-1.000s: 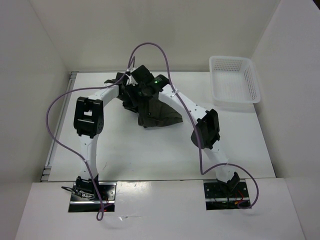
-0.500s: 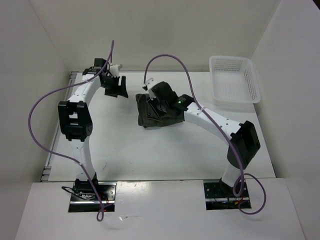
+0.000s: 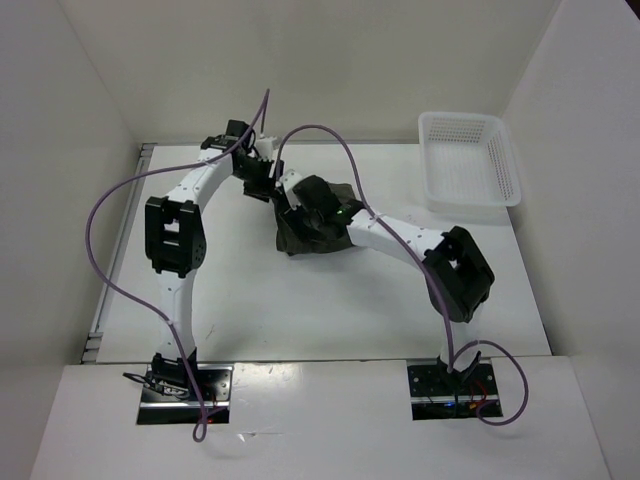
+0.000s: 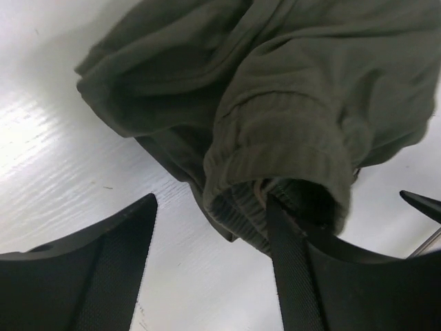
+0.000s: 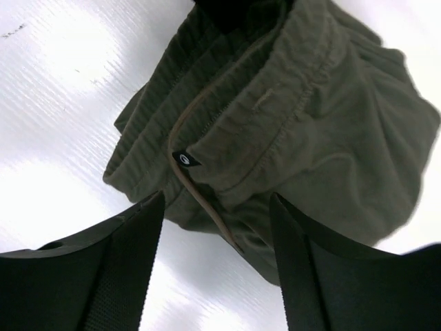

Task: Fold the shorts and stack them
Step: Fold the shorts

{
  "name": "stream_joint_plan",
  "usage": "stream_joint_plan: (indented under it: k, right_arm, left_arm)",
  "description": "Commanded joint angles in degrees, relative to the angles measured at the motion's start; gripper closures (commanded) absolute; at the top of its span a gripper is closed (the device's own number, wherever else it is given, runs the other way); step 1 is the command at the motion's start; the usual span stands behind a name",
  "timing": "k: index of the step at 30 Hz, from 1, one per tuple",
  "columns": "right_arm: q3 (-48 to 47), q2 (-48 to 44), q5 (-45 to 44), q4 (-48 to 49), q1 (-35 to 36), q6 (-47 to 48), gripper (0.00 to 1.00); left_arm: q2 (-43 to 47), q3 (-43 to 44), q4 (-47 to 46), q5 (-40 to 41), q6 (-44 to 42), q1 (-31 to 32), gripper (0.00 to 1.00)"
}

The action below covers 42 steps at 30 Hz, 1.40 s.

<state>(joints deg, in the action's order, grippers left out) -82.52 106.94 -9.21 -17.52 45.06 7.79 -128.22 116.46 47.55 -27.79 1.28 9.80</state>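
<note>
On the table's (image 3: 250, 300) far middle, left gripper (image 4: 210, 205) spread wide, clamping nothing, at the edge of crumpled shorts (image 3: 322, 238); right gripper (image 5: 217, 200) likewise wide, nothing clamped, before waistband and drawstring (image 5: 198, 185); white basket (image 3: 468, 165) far right.

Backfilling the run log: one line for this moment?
dark olive-green soft cloth shorts: crumpled on white table | left claw: open, at cloth edge | right claw: open, over shorts
</note>
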Motion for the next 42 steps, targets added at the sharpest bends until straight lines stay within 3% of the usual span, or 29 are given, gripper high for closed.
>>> stream_joint_plan:
  k: [1, 8, 12, 16, 17, 20, 25, 27, 30, 32, 42]
  right_arm:
    - [-2.7, 2.0, 0.1, 4.2, 0.5, 0.0, 0.31]
    - [-4.4, 6.3, -0.8, 4.7, 0.5, -4.0, 0.25]
    - [-6.6, 9.3, -4.0, 5.2, 0.5, -4.0, 0.25]
    - [-7.3, 10.8, -7.6, 6.3, 0.5, -4.6, 0.37]
    - [-7.3, 10.8, -8.2, 6.3, 0.5, -4.6, 0.47]
    - [-6.8, 9.7, -8.8, 6.3, 0.5, -4.6, 0.60]
    - [-6.2, 6.0, -8.3, 6.3, 1.5, -3.2, 0.60]
    - [-5.6, 4.2, -8.3, 5.7, 1.5, -2.1, 0.70]
    - [-4.2, 1.7, -8.3, 5.1, 1.5, -1.3, 0.92]
    - [-3.3, 0.6, -6.8, 4.3, 1.5, -0.1, 1.00]
    - [0.3, -6.5, 7.3, -0.4, 3.0, 4.4, 1.00]
  left_arm:
    - [-0.1, -0.9, 0.8, -0.8, -1.3, 0.5, 0.32]
    - [-0.9, -4.1, -1.1, -0.6, -1.3, 0.5, 0.33]
    - [-3.2, -4.1, -1.7, -4.4, -1.3, 1.0, 0.40]
    - [-4.7, -2.8, -2.5, -6.5, -1.3, 1.6, 0.52]
    - [-5.3, -2.8, -2.5, -6.5, -1.3, 1.6, 0.58]
    - [-5.8, -2.8, -3.0, -9.2, -1.3, 1.6, 0.65]
    - [-6.4, -1.7, -3.0, -9.7, -1.3, 1.6, 0.92]
    - [-6.4, -1.1, -3.6, -9.2, -1.3, 1.6, 0.99]
    - [-5.4, 0.9, -4.2, -8.6, -1.3, 1.6, 1.00]
    - [-4.8, 1.8, -4.2, -8.6, -1.3, 1.6, 1.00]
    - [-8.5, 5.4, -4.7, -6.8, -1.3, 1.6, 1.00]
